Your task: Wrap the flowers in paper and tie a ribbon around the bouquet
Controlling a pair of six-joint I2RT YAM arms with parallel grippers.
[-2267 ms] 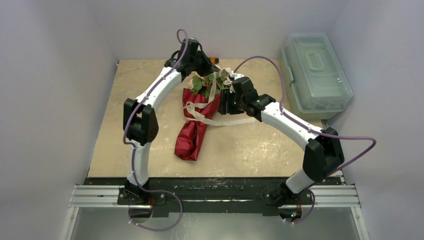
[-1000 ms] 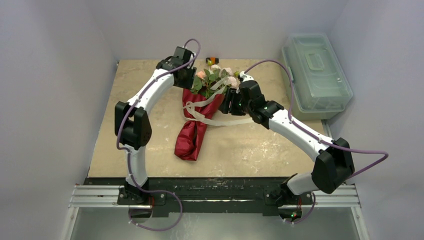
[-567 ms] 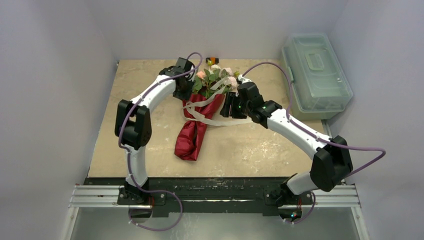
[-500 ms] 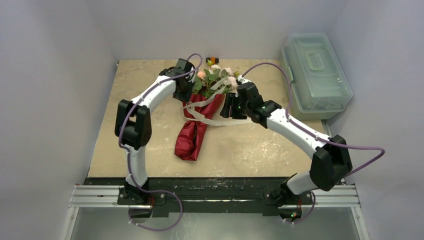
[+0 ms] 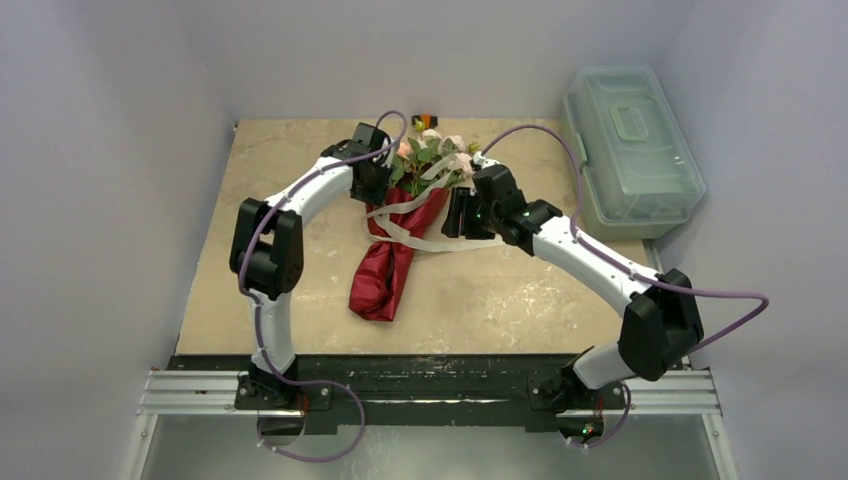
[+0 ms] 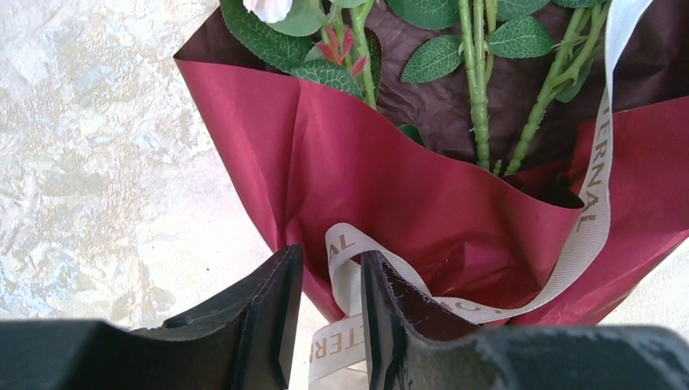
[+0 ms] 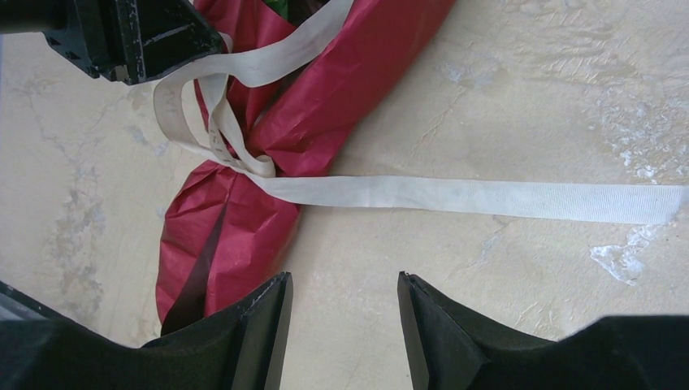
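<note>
Past the left jaws, the flowers point(image 6: 475, 81) are running off the top edge, blooms cropped; the ribbon point(image 6: 593, 203) is dipping between those jaws, grip unclear.

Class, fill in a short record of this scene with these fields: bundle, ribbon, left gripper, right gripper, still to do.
Bundle: slim red crinkly paper cone lying on the beige table, pink and white blooms with green leaves at its far end.
Ribbon: cream fabric strip crossed, seemingly knotted, at the cone's middle; one loop raised, one long tail flat on the table.
Left gripper: fingers narrowly apart around the ribbon loop; grip unclear.
Right gripper: open, empty, near the long tail.
Still to do: probably finishing the bow.
</note>
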